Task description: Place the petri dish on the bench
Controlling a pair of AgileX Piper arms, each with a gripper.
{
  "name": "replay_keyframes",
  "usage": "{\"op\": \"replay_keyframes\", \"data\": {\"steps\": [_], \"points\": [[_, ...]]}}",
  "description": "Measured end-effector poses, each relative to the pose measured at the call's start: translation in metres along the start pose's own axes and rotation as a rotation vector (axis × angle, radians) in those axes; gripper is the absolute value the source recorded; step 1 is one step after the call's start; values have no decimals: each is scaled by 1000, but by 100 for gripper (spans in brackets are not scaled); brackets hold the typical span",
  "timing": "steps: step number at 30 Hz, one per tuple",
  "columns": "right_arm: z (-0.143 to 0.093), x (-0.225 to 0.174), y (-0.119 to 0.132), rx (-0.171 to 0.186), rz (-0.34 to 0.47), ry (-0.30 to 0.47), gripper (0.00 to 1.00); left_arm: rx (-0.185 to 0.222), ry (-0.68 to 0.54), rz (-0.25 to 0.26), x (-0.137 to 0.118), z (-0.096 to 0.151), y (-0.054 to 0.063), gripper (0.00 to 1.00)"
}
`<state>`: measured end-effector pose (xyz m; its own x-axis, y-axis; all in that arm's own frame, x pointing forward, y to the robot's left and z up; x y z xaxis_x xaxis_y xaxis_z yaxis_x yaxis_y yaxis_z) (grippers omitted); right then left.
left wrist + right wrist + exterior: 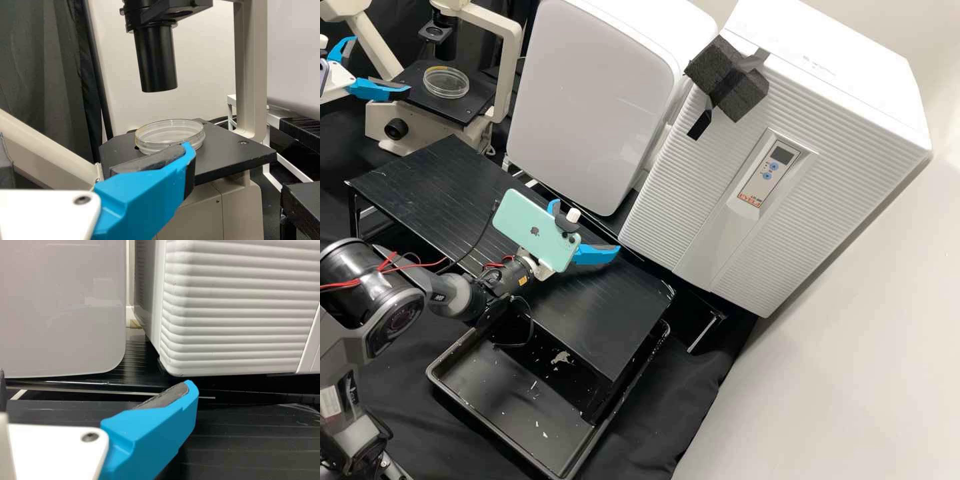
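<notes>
My left gripper (381,67) stands open beside the microscope stage (468,107) in the high view, close to the clear petri dish (446,83) lying flat there. The left wrist view shows the petri dish (170,131) on the black stage, partly behind one finger of the open left gripper (95,150); nothing is held. Over the black slatted bench (420,183), my right gripper (587,227) is spread wide and empty. In the right wrist view, the right gripper (96,382) has a blue finger in front of the bench's dark surface.
The microscope's black tube (156,60) hangs above the dish. A white rounded cabinet (593,100) and a ribbed white appliance (693,180) stand behind the bench. A black tray (513,423) lies below its front edge. A green phone (533,230) is mounted on the right arm.
</notes>
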<state>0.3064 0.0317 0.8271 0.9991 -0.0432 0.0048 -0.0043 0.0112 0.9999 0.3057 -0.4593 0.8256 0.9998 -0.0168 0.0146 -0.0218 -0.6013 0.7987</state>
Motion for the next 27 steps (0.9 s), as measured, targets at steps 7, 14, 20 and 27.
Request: {"op": "replay_keyframes", "data": {"steps": [7,14,20,27], "points": [[0,0,0,0,0,0,100,0,0,0,0,0,0,100],[0,0,0,0,0,0,100,5,-14,12,3,3,4,100],[0,0,0,0,0,0,100,-11,-73,66,17,10,22,100],[0,0,0,0,0,0,100,-70,-183,61,37,25,31,100]]}}
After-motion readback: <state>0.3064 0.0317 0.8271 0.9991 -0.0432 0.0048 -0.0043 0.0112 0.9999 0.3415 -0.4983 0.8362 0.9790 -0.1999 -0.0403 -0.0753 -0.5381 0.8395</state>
